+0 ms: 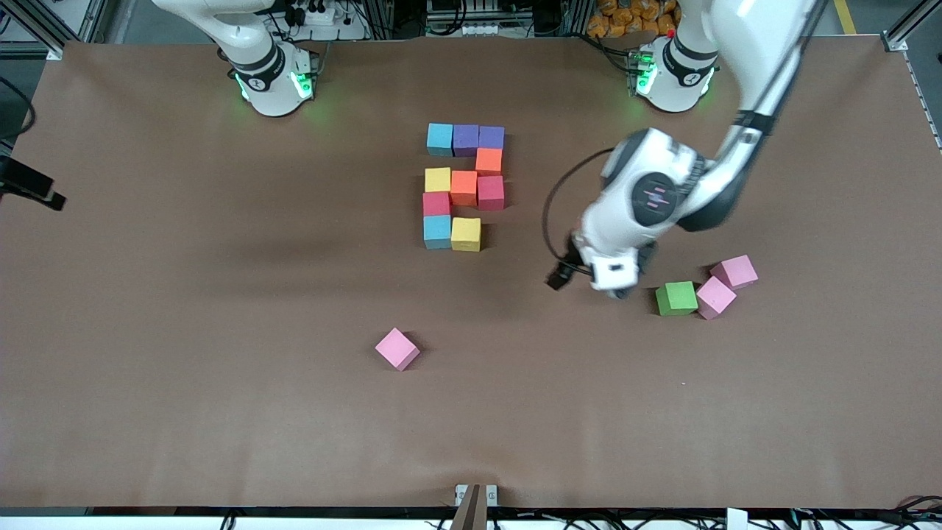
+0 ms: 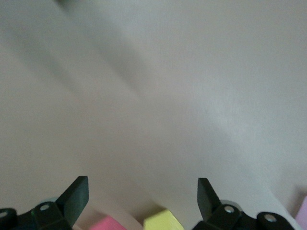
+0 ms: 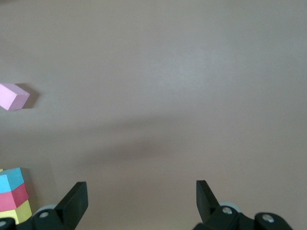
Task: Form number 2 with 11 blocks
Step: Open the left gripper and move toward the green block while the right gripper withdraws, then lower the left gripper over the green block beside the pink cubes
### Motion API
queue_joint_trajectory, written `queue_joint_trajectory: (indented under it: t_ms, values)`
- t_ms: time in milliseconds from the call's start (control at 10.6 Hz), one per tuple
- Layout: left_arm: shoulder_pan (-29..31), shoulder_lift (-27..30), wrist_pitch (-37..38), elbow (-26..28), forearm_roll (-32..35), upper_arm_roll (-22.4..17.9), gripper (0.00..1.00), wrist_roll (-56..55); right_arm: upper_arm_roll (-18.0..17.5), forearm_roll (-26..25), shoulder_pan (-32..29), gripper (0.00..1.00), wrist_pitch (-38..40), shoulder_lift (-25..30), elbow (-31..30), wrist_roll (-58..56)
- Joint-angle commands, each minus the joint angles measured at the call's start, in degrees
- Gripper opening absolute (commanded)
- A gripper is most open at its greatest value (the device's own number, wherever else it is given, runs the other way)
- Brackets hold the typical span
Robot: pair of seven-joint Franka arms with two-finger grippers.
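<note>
My left gripper (image 1: 617,285) hangs wide open and empty over the bench (image 1: 221,368), high up between the figure and the green block (image 1: 676,298), the last piece the figure needs. That block sits touching a pink cube (image 1: 715,297), with another pink cube (image 1: 734,271) close by, toward my left arm's end of the bench. The risk is a finger landing on the pink neighbour, so I drag it along or tip the green one. The ten placed blocks (image 1: 464,188) lack only the corner beside the yellow block (image 1: 466,234); a careless set-down could shove that row. My right gripper (image 3: 142,201) waits open, holding nothing.
</note>
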State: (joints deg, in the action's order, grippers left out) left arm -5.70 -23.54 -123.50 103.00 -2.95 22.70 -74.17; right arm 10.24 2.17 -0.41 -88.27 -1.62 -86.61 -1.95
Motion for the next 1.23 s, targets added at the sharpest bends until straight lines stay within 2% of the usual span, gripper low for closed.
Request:
queue_joint_trajectory:
  t_ms: [0, 94, 377, 472, 566, 660, 755, 944, 1132]
  values:
    - [5.77, 3.85, 1.15, 3.52, 0.84, 0.51, 1.0, 14.87, -1.01, -0.93, -0.99, 1.0, 2.31, 0.65, 1.35, 1.43]
    - [7.62, 3.85, 1.77, 3.43, 2.15, 0.33, 1.0, 21.54, -0.92, -0.94, -0.99, 1.0, 2.58, 0.65, 1.71, 1.86]
    - [12.63, 2.01, 1.08, 3.43, 14.95, 0.33, 1.0, 35.03, -1.27, -0.76, -0.91, 1.0, 2.67, 0.74, 2.59, 2.13]
    - [13.69, 0.96, 0.37, 3.17, 16.3, 0.42, 1.0, 37.67, -1.71, -0.68, -1.17, 1.0, 2.84, 0.74, 2.59, 2.04]
    - [14.13, -0.18, -1.98, 3.08, 16.66, 0.33, 1.0, 42.04, -3.8, -0.67, -2.65, 1.0, 3.89, 0.82, 2.59, 2.22]
    - [15.79, -1.41, -4.53, 3.17, 16.83, 0.24, 1.0, 45.48, -7.48, -1.02, -4.14, 1.0, 4.25, 0.91, 2.59, 4.57]
    - [17.11, -2.47, -6.38, 2.91, 17.36, 0.24, 1.0, 49.86, -9.08, -2.16, -4.07, 1.0, 4.34, 0.91, 2.68, 8.51]
    - [17.74, -4.05, -9.9, 2.82, 18.33, 0.16, 1.0, 56.56, -9.54, -3.66, -3.19, 1.0, 5.04, 0.91, 2.76, 10.13]
    - [17.92, -5.98, -12.54, 2.82, 19.99, 0.15, 1.0, 58.34, -9.19, -3.31, -3.19, 1.0, 5.13, 1.09, 3.2, 9.51]
